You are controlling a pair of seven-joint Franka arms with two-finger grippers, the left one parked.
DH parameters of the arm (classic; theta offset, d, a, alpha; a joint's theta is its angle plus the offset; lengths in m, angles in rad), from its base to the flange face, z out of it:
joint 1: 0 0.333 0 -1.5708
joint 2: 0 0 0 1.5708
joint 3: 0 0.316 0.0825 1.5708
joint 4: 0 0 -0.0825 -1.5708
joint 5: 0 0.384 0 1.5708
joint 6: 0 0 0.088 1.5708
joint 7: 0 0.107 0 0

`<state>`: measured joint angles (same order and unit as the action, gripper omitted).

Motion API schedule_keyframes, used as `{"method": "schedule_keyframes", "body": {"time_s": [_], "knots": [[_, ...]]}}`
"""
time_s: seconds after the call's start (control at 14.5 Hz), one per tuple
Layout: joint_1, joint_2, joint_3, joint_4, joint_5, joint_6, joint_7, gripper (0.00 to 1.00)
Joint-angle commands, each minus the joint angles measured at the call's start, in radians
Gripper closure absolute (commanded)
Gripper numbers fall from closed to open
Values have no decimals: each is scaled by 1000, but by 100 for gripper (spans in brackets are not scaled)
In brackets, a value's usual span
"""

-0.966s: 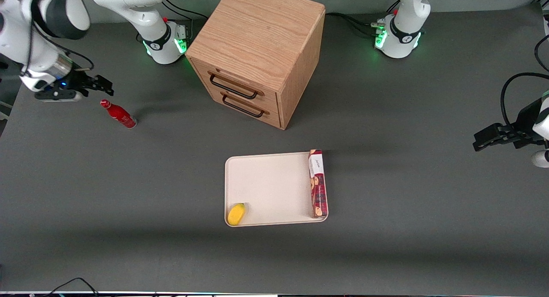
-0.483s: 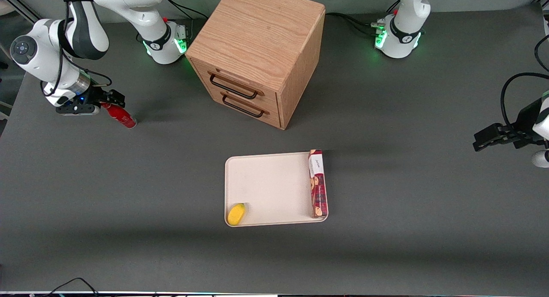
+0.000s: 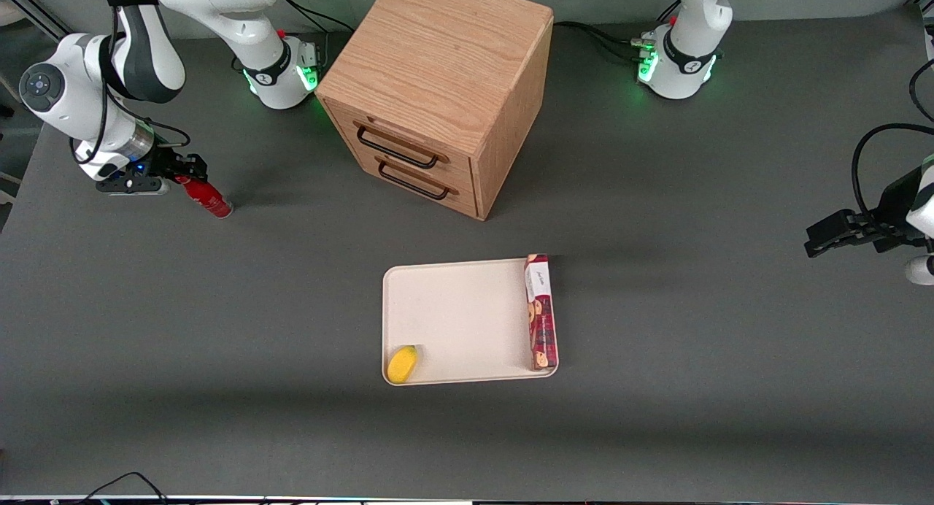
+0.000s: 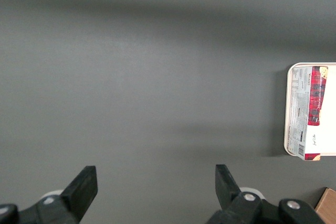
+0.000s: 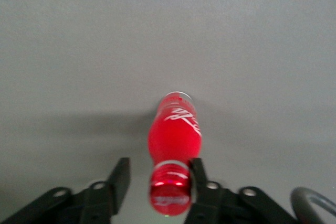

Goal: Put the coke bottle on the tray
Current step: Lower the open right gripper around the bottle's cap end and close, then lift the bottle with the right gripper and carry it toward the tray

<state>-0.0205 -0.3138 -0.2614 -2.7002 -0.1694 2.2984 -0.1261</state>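
The black two-finger gripper (image 3: 188, 171) of the right arm is hanging at the neck of the small slim red coke bottle (image 3: 206, 198) with white script and a red cap. The bottle is standing upright on the dark grey table (image 3: 219, 330), toward the working arm's end. In the right wrist view the gripper (image 5: 157, 174) is parted, its fingers (image 5: 119, 178) flanking the cap — one finger just beside the neck, the other apart from it; not clamped.

The flat cream-white rectangular tray (image 3: 460, 315) with rounded corners is lying well apart from the bottle, at about four o'clock from it in the front view, nearer to the camera. A long red biscuit box (image 3: 541, 311) is resting along the tray's edge toward the parked arm's end, and a small yellow rounded object (image 3: 402, 364) is sitting at the tray's seven o'clock corner. A light oak two-drawer wooden cabinet (image 3: 438, 89) is standing at twelve o'clock from the tray — dark handles facing the camera.
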Motion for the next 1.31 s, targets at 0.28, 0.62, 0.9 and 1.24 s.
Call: {"method": "schedule_keyframes", "body": {"time_s": [0.28,0.62,0.9,1.24], "knots": [[1,-10,-45,5,-38,-4,-83,98],[27,-18,-4,288,-21,-287,-101,100],[36,53,103,685,117,-546,-145,100],[36,329,279,1259,229,-842,-26,100]]}}
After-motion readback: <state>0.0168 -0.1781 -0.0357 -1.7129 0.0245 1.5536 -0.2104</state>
